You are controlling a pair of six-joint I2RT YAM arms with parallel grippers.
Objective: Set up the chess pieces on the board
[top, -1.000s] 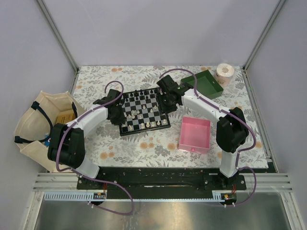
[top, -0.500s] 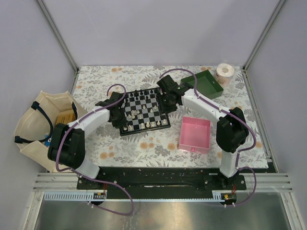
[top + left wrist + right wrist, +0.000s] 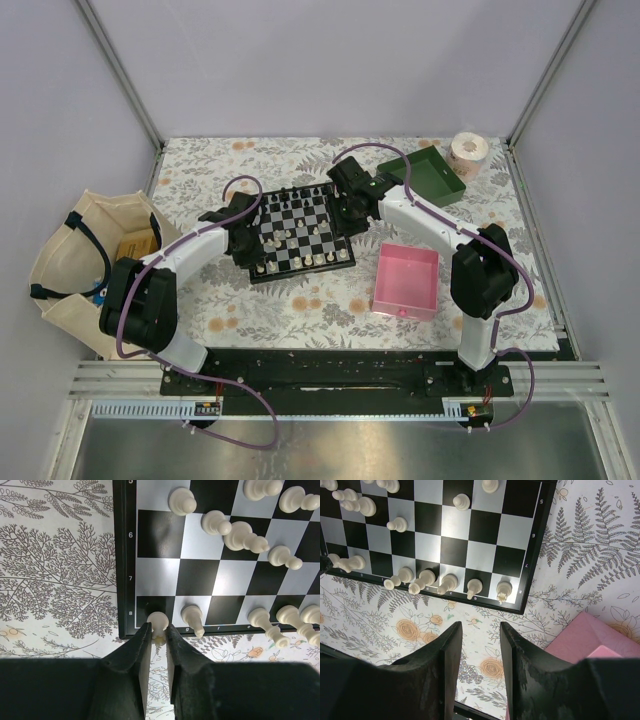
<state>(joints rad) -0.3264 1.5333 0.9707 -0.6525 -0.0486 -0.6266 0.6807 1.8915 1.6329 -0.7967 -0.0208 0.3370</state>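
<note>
Left hand [image 3: 158, 626] clamped on a cream chess piece [image 3: 158, 619] at the board [image 3: 125, 580] corner; right hand [image 3: 480, 626] apart, empty.

Floral table [image 3: 200, 170], board [image 3: 296, 232], pink tray [image 3: 407, 282], green tray [image 3: 430, 178], paper roll [image 3: 468, 152]

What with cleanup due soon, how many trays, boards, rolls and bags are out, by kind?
Trays: 2, the pink tray and the green tray
Boards: 1, the chessboard
Rolls: 1, the roll
Bags: 1, the cloth bag
Total: 5
</note>
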